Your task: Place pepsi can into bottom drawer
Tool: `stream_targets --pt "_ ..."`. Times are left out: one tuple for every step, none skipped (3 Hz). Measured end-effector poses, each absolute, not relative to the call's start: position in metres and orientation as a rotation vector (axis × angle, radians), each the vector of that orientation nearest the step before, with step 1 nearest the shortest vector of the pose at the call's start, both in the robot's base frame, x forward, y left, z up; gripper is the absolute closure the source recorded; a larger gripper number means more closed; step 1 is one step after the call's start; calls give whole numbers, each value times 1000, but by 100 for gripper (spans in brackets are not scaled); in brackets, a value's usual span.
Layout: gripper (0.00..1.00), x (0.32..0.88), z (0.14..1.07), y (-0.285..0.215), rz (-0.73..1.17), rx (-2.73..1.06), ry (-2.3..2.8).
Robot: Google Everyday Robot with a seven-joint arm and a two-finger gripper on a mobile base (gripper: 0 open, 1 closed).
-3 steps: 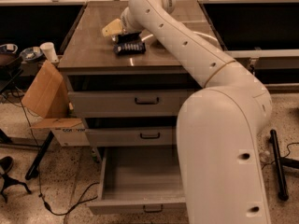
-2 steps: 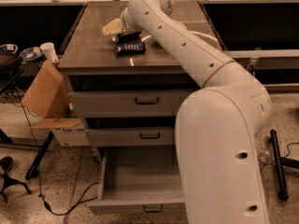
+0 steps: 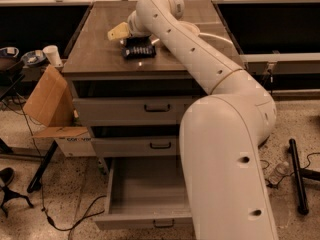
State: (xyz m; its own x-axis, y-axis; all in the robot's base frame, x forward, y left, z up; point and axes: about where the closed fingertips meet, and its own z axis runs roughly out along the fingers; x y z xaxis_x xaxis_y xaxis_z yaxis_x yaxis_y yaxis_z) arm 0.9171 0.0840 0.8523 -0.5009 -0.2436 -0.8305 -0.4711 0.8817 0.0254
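My gripper (image 3: 119,32) is over the back left of the brown cabinet top (image 3: 95,59), just behind a flat dark snack packet (image 3: 139,48). The arm reaches to it across the top from the right. The pepsi can is at the gripper, just behind the packet, partly hidden. The bottom drawer (image 3: 120,196) is pulled out, and the grey interior that shows holds nothing. Its dark bar handle (image 3: 164,224) is at the front edge, and the arm covers its right part.
The two upper drawers (image 3: 125,109) (image 3: 135,146) are shut. A cardboard box (image 3: 47,104) leans at the cabinet's left, with a white cup (image 3: 52,55) behind it. Cables (image 3: 65,219) lie on the floor at the left. A dark bar (image 3: 296,174) lies on the floor at the right.
The arm and gripper have hardly moved. The packet and the drawers are as before.
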Motion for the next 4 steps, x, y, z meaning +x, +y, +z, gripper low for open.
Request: stream_targets --pt "19 919 847 85 323 -528 2122" --pt "42 920 854 83 331 -525 2099" --pt "81 905 893 72 352 -516 2003" --pt "100 895 911 66 360 -515 1961"
